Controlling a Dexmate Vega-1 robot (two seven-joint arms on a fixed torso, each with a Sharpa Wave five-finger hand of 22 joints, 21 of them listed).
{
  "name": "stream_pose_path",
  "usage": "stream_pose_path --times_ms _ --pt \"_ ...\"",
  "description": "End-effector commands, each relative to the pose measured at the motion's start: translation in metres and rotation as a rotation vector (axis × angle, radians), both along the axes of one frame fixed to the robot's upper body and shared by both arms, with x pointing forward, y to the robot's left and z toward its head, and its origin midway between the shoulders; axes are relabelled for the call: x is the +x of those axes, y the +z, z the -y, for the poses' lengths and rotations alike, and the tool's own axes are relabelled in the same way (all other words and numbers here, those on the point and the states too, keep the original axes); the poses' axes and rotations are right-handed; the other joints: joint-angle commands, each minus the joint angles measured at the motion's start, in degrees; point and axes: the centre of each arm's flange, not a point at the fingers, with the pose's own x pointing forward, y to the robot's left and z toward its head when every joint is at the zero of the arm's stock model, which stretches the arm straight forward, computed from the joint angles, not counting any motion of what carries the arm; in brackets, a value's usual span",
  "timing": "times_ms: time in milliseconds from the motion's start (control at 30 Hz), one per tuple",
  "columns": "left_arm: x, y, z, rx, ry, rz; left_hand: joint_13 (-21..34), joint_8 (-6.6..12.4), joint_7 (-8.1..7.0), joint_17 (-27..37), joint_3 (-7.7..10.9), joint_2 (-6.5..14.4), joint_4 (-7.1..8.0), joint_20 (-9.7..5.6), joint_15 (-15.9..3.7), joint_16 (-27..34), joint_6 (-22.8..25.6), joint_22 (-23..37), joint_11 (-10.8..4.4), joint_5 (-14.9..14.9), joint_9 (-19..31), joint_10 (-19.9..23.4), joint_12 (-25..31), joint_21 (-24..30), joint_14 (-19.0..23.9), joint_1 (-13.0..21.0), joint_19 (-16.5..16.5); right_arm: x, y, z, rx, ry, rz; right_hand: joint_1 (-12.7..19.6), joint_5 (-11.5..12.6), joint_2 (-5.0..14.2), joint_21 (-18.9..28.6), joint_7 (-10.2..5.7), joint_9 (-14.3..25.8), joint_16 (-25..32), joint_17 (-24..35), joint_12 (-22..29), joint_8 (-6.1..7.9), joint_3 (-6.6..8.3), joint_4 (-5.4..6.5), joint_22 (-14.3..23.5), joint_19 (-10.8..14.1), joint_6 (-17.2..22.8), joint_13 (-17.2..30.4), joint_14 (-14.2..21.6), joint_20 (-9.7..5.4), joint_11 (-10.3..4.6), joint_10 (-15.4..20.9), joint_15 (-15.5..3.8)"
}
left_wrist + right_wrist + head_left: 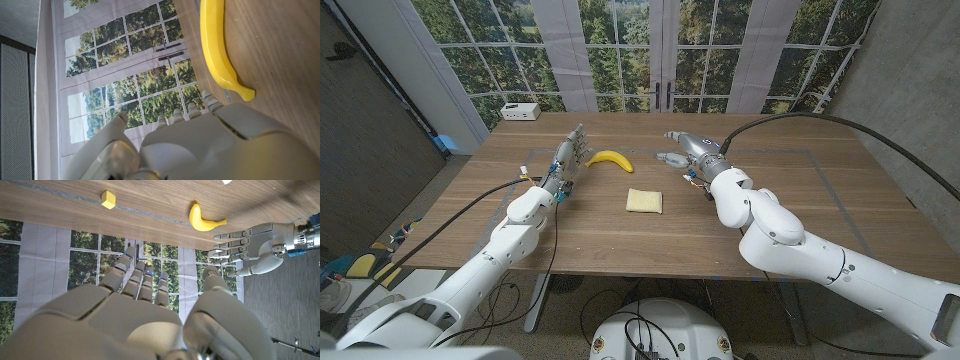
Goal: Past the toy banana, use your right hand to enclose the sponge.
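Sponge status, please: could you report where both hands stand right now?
Right hand open, beyond the sponge, not touching it. Left hand open beside the banana. Nothing between right hand and sponge.

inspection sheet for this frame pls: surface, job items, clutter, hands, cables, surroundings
Surface: wooden table, tape lines marked on it.
Job's things: sponge lies near the table's middle; banana lies beyond it, toward the windows. Both untouched.
Clutter: white box at the far left corner.
Hands: left hand open beside the banana; right hand open above the table, beyond the sponge.
Cables: black cable runs to the right arm; another along the left arm.
Surroundings: windows with trees outside.
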Motion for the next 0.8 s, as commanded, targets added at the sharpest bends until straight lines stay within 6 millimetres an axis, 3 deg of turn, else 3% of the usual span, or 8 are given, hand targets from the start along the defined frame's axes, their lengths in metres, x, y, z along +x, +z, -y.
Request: stream_pose_path --times_ms 33,100,200,333,800 --pt "0.001 -0.003 -0.003 -0.011 0.000 0.001 0.23 -0.04 0.18 0.17 0.01 0.08 0.14 0.43 0.15 0.24 -0.01 0.23 0.23 -0.26 0.25 -1.54 -0.10 -0.15 -0.34 -0.65 0.01 -0.009 -0.003 -0.013 -0.016 -0.122 0.024 -0.32 0.24 -1.51 0.35 0.03 0.30 0.42 0.01 0.27 0.29 -0.93 -0.11 0.23 0.75 1.00 0.31 0.51 0.94 -0.12 0.90 -0.12" --pt "0.001 -0.003 -0.003 -0.008 -0.001 0.003 0.23 -0.04 0.25 0.17 0.00 0.07 0.14 0.45 0.15 0.24 0.01 0.23 0.23 -0.26 0.25 -1.54 -0.10 -0.16 -0.34 -0.67 0.00 -0.010 -0.005 -0.017 -0.021 -0.138 0.029 -0.83 0.40 -2.52 0.41 -0.01 0.31 0.46 -0.03 0.24 0.22 -1.69 -0.11 0.24 1.21 1.26 0.34 0.95 2.41 -0.07 1.20 -0.33" --pt "0.001 -0.003 -0.004 -0.012 -0.003 0.003 0.23 -0.04 0.24 0.17 0.00 0.05 0.14 0.45 0.15 0.26 0.02 0.23 0.18 -0.26 0.25 -1.54 -0.10 -0.17 -0.32 -0.69 -0.02 -0.010 -0.008 -0.025 -0.032 -0.169 0.031 -1.14 0.51 -3.04 0.46 -0.11 0.31 0.53 -0.04 0.34 0.20 -2.10 -0.07 0.24 1.52 1.43 0.35 1.30 2.99 -0.13 1.69 -0.39" --pt "0.001 -0.003 -0.005 -0.014 0.001 0.003 0.24 -0.05 0.22 0.17 -0.01 0.03 0.13 0.44 0.12 0.25 0.01 0.23 0.18 -0.27 0.25 -1.54 -0.10 -0.17 -0.35 -0.70 -0.02 -0.008 -0.011 -0.033 -0.037 -0.195 -0.007 -1.24 0.67 -3.66 0.55 -0.42 0.32 0.46 -0.10 0.06 -0.06 -2.52 -0.18 0.24 1.99 1.04 0.37 1.42 3.17 -0.76 1.28 -0.37" --pt "0.002 -0.004 -0.006 -0.015 0.002 0.000 0.25 -0.06 0.15 0.17 -0.01 -0.03 0.11 0.29 -0.01 0.24 0.03 0.25 0.17 -0.28 0.25 -1.67 -0.15 -0.18 -0.42 -0.77 -0.04 0.001 -0.021 -0.055 -0.062 -0.151 -0.081 -2.12 1.06 -3.63 0.89 -0.64 0.38 0.56 0.10 -0.89 -0.76 -3.43 0.43 0.24 3.80 -0.35 0.44 1.92 3.48 -0.26 -0.40 0.02"
